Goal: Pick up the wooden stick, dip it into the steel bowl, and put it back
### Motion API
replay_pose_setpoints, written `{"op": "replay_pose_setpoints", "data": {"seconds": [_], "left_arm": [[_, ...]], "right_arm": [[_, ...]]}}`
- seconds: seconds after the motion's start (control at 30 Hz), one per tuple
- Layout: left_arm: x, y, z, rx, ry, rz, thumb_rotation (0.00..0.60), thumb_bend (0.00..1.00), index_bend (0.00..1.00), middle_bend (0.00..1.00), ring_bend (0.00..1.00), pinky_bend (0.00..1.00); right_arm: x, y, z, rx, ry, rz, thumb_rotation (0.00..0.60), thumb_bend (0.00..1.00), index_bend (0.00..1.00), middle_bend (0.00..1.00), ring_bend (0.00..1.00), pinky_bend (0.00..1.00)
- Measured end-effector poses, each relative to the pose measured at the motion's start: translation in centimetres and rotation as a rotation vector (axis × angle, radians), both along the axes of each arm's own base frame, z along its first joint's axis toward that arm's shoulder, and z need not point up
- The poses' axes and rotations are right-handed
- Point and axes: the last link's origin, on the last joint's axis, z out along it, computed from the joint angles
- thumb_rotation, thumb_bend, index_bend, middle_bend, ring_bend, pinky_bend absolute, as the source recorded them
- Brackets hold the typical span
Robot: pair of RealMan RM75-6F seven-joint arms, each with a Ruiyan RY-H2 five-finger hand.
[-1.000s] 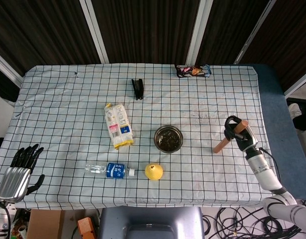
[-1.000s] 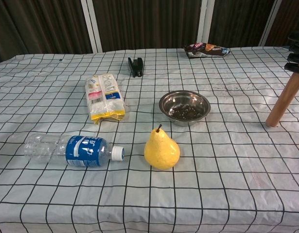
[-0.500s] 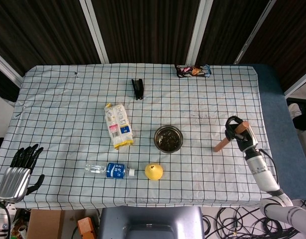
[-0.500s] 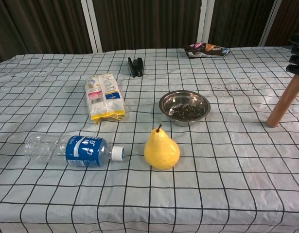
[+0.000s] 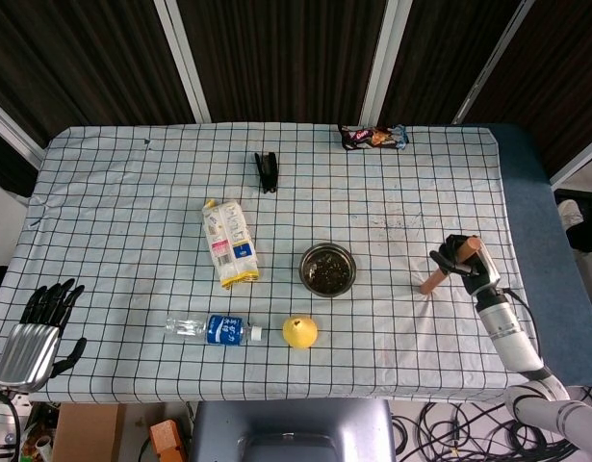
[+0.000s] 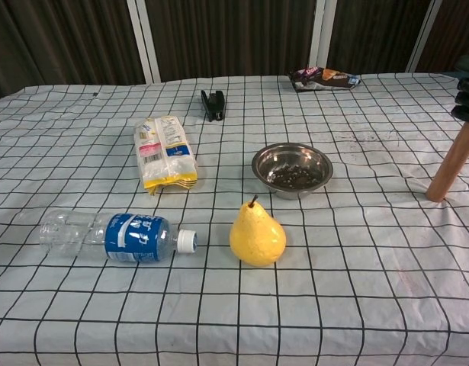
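My right hand (image 5: 469, 267) grips the upper end of the wooden stick (image 5: 436, 273) at the table's right side. The stick (image 6: 452, 165) leans, its lower tip touching the checked cloth. In the chest view only the dark fingers (image 6: 468, 90) show at the right edge. The steel bowl (image 5: 326, 269), with dark bits inside, sits near the table's middle, well left of the stick; it also appears as the bowl (image 6: 292, 169) in the chest view. My left hand (image 5: 36, 332) hangs off the table's front left corner, fingers spread and holding nothing.
A yellow pear (image 6: 257, 235) and a lying water bottle (image 6: 116, 235) are near the front edge. A snack bag (image 6: 164, 152) lies left of the bowl. A black clip (image 6: 213, 104) and a dark wrapper (image 6: 322, 77) lie at the back.
The right hand and stick have shifted lower and slightly right in view, toward the table's front; the stick's tip now rests on the cloth. The left hand has not moved.
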Motion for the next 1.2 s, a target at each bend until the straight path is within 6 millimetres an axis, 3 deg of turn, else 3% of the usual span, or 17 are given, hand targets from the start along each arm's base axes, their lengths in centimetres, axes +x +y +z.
{"op": "replay_pose_setpoints", "data": {"seconds": [0.03, 0.1, 0.23, 0.3, 0.43, 0.57, 0.77, 1.0, 1.2], "left_arm": [[0.0, 0.0, 0.0, 0.000, 0.000, 0.000, 0.600, 0.37, 0.00, 0.01, 0.00, 0.00], [0.0, 0.0, 0.0, 0.001, 0.000, 0.001, 0.600, 0.38, 0.00, 0.01, 0.00, 0.00], [0.0, 0.0, 0.0, 0.001, 0.002, 0.001, 0.600, 0.37, 0.00, 0.01, 0.00, 0.00], [0.0, 0.0, 0.0, 0.001, 0.004, 0.002, 0.600, 0.37, 0.00, 0.01, 0.00, 0.00], [0.0, 0.1, -0.1, -0.001, 0.007, 0.003, 0.600, 0.37, 0.00, 0.01, 0.00, 0.00], [0.0, 0.2, -0.3, -0.007, 0.011, 0.004, 0.600, 0.37, 0.00, 0.01, 0.00, 0.00], [0.0, 0.4, -0.4, -0.008, 0.011, 0.006, 0.600, 0.37, 0.00, 0.01, 0.00, 0.00], [-0.2, 0.5, -0.2, -0.012, 0.006, 0.010, 0.600, 0.37, 0.00, 0.01, 0.00, 0.00], [-0.1, 0.3, -0.3, -0.020, 0.005, 0.004, 0.600, 0.38, 0.00, 0.01, 0.00, 0.00]], "right_arm": [[0.0, 0.0, 0.0, -0.005, -0.008, -0.004, 0.543, 0.06, 0.93, 0.98, 0.92, 0.88], [0.0, -0.1, 0.1, -0.027, -0.031, -0.016, 0.565, 0.19, 0.99, 0.98, 0.94, 0.89], [0.0, -0.1, 0.2, -0.057, -0.076, -0.033, 0.600, 0.65, 1.00, 0.99, 0.99, 0.94], [0.2, -0.2, 0.3, -0.075, -0.090, -0.033, 0.600, 0.71, 1.00, 1.00, 1.00, 0.95], [1.1, -0.4, 0.1, -0.090, -0.100, -0.004, 0.600, 0.72, 1.00, 1.00, 1.00, 0.95], [3.5, -1.1, 0.0, -0.104, -0.133, 0.054, 0.600, 0.72, 1.00, 1.00, 1.00, 0.96], [9.7, -2.9, -1.0, -0.106, -0.178, 0.163, 0.600, 0.72, 1.00, 1.00, 1.00, 0.96], [17.2, -4.5, -3.9, -0.077, -0.159, 0.241, 0.600, 0.72, 1.00, 1.00, 1.00, 0.96], [21.0, -4.1, -7.2, -0.030, -0.125, 0.262, 0.600, 0.72, 1.00, 1.00, 1.00, 0.96]]}}
